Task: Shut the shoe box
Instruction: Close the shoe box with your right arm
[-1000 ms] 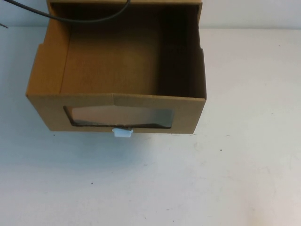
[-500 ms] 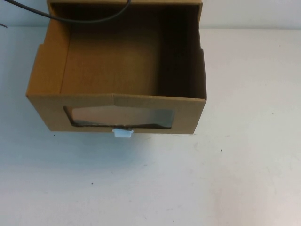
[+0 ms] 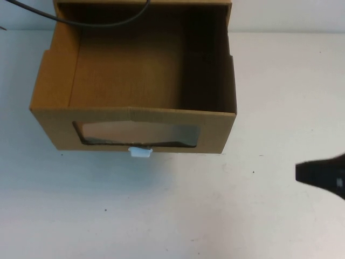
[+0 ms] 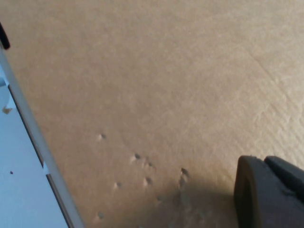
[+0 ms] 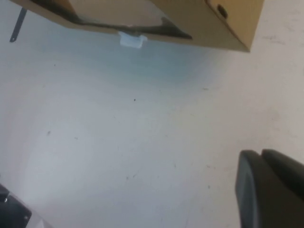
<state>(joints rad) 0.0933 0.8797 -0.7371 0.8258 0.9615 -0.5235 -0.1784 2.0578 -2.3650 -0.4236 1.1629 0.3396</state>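
The shoe box [image 3: 213, 128] is a brown cardboard drawer, pulled out toward me with its inside empty. Its front has a wrinkled clear window [image 3: 135, 134] and a small white pull tab [image 3: 140, 152] at the lower edge. My right gripper [image 3: 299, 172] is shut and empty, low at the right, well right of the box front. The right wrist view shows its fingers [image 5: 251, 190], the box [image 5: 223, 19] and the tab [image 5: 130, 40] farther off. My left gripper [image 4: 264, 162] is out of the high view; it is shut, close over a cardboard surface [image 4: 166, 85].
A black cable [image 3: 102, 22] hangs across the back of the box. The white table [image 3: 178, 216] spreads in front of and to the right of the box. A dark part [image 5: 12, 211] shows at a corner of the right wrist view.
My right gripper has come into the high view from the right edge. The box has not moved.
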